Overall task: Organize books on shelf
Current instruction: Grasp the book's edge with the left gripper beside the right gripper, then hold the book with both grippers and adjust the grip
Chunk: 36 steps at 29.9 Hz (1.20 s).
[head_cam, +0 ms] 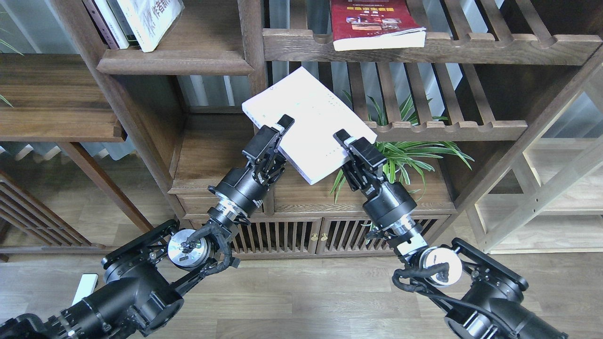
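The thick pale lavender-white book [308, 120] hangs tilted in the air in front of the bookcase's middle post. My right gripper [347, 145] is shut on its lower right edge. My left gripper [281, 140] stands open at the book's lower left edge, one finger over the cover and the other below it. The white book with green-and-black characters [151, 20] leans among other books on the solid shelf [174, 62] at the upper left. The red book [372, 22] lies flat on a slatted shelf at the top.
A vertical wooden post [252, 70] stands just behind the held book. A potted spider plant [410, 155] sits on the cabinet top [306, 193] to the right of it. Slatted shelves [452, 126] run to the right. More books [106, 21] stand at the top left.
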Tool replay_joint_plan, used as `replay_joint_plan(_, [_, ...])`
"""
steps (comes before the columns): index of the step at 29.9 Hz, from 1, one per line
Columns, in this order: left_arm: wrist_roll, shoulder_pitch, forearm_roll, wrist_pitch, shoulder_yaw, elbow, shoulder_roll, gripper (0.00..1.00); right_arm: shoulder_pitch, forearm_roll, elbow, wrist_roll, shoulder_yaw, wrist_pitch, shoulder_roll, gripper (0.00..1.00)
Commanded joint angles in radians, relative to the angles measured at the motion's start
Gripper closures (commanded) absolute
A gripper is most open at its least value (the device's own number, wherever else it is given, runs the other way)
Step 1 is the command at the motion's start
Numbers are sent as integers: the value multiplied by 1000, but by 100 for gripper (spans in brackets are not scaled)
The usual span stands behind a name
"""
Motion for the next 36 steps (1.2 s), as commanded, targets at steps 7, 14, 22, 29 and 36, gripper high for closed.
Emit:
replay_joint_plan(7, [56,0,1,-1,-8,-16,0,9,-9,-23,0,-1,-54,0,5,97])
replay_joint_plan(14, [105,6,1,-1,-8,-31,0,18,-9,-29,-2,-1,-65,0,5,97])
replay_joint_plan(22, [106,50,4,-1,2,-33,0,30,-9,-29,-2,-1,-58,0,5,97])
replay_joint_plan(29, [98,54,7,-1,-17,-19,0,31,-6,-29,-2,-1,-60,0,10,97])
replay_joint_plan(36, [98,54,10,-1,-32,-11,0,31,-2,-29,-2,-1,-60,0,22,97])
